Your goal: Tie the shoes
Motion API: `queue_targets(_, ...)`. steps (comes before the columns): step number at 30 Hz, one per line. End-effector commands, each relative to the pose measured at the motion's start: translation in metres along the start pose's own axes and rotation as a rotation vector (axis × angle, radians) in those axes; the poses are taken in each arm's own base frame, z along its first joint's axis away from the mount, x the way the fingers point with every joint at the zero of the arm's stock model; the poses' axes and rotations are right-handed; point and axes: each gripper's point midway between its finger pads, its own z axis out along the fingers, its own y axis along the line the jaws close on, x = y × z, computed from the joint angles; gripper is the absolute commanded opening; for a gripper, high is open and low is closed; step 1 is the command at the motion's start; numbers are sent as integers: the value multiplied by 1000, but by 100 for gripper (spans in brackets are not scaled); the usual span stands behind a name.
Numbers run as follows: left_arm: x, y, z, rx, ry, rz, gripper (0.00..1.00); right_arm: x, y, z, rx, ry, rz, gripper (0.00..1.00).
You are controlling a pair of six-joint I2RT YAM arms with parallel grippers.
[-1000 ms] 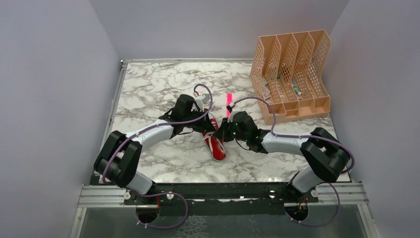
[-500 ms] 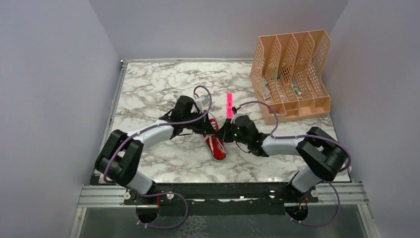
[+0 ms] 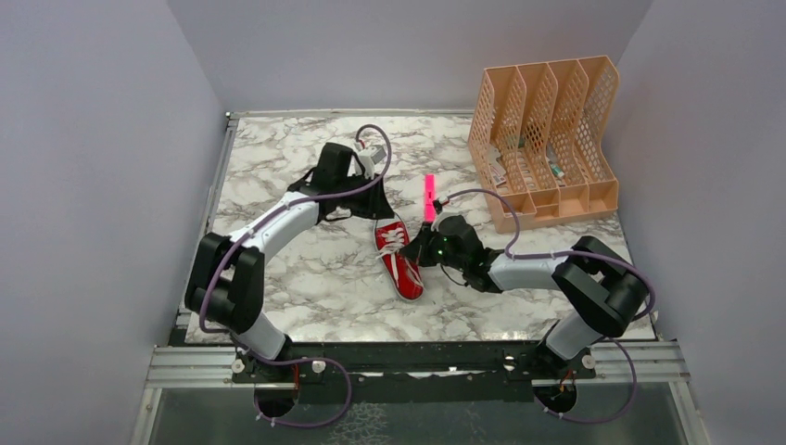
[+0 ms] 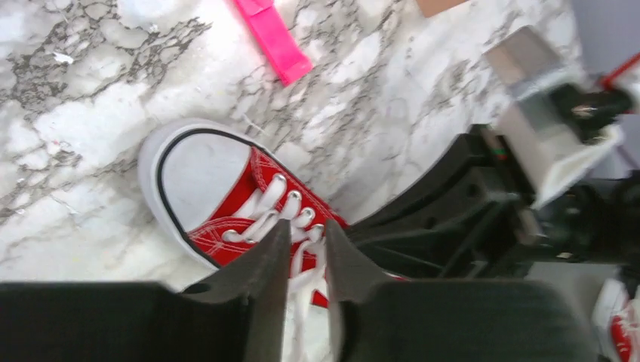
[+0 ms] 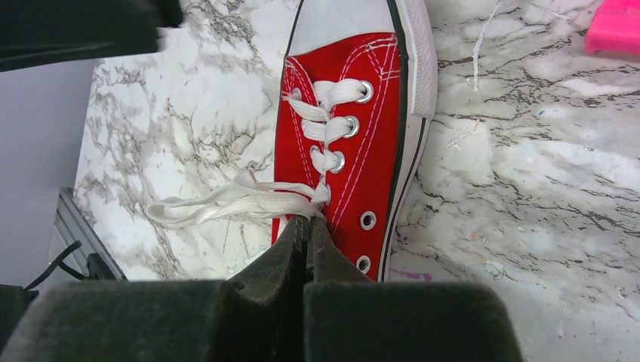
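The red shoe (image 3: pixel 399 262) with a white toe cap lies mid-table, toe toward the back. In the right wrist view my right gripper (image 5: pixel 306 221) is shut on the white laces (image 5: pixel 226 200) where they bunch at the shoe (image 5: pixel 362 128); loops trail off to the left. From above, the right gripper (image 3: pixel 420 252) sits against the shoe's right side. My left gripper (image 3: pixel 363 213) hangs just behind and left of the toe. Its jaws stand a little apart (image 4: pixel 306 228), and the shoe (image 4: pixel 198 167) and its laces show through the gap below.
A pink marker (image 3: pixel 429 196) lies just behind the shoe, also visible as the marker (image 4: pixel 274 41) in the left wrist view. An orange file organizer (image 3: pixel 547 139) stands at the back right. Grey walls close in on three sides of the marble table (image 3: pixel 278 158).
My left gripper has opened, let go at the shoe and drawn back up and to the left, uncovering the laces. The right gripper has stayed shut at the shoe.
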Motion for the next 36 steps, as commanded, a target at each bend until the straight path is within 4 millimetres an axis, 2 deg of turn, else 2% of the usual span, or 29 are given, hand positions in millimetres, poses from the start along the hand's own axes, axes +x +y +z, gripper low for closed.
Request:
queue_targets(1,34,29,21,-43,169,53,15,-4,-10,5,47,-7,-19,1)
queue_targets(4,43,27,30,4,223,88,9,-4,-10,6,50,-2,-21,1)
queue_targets(8,55,4,37,83,270,154,9,-4,-9,6,43,1,-24,1)
queue_targets(11,61,5,40,96,291,164,9,-5,-7,7,40,-1,-27,1)
queue_targets(19,59,-3,37,129,283,155,15,-5,-8,9,42,1,-37,1)
queue_targets(25,61,-3,35,126,287,104,21,-5,-10,7,55,3,-44,1)
queue_targets(32,54,4,30,137,254,18,22,-4,-12,6,58,7,-48,1)
queue_targets(36,54,1,28,169,250,6,24,-2,-13,6,60,11,-50,1)
